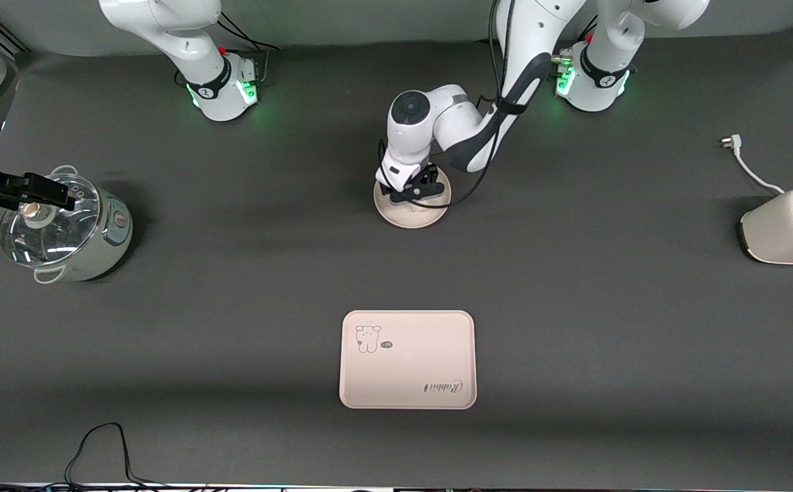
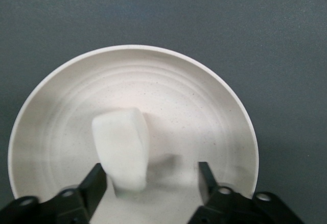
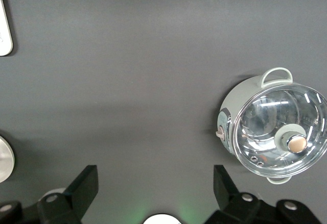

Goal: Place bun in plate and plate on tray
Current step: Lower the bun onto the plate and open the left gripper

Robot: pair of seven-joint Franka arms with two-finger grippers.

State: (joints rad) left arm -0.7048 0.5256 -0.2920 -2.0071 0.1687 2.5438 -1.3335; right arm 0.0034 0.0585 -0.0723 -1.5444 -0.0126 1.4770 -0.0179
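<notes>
Left gripper is down over the plate, which sits on the dark table mid-table, farther from the front camera than the tray and well apart from it. In the left wrist view the left gripper has its jaws parted wide, with the bun lying in the plate. The bun rests on the plate floor, close against one finger; the other finger stands clear of it with a gap between. The bun's own shadow falls on the plate beside it. Contact with the near finger: cannot tell for certain.

The tray lies flat, nearer the front camera, with its cartoon animal and "Rabbit" script facing up. Nothing lies on it.

Right arm reaches out toward its own end of the table. The right gripper hangs in the air over bare table, to one side of the glass-lidded cooker. In the right wrist view the right gripper shows both fingers spread wide, holding nothing; the cooker appears well below, lid knob in place, the arm waiting.

A cream toaster sits at the left arm's end of the table, its white plug cord lying loose on the table beside it, farther from the front camera.
</notes>
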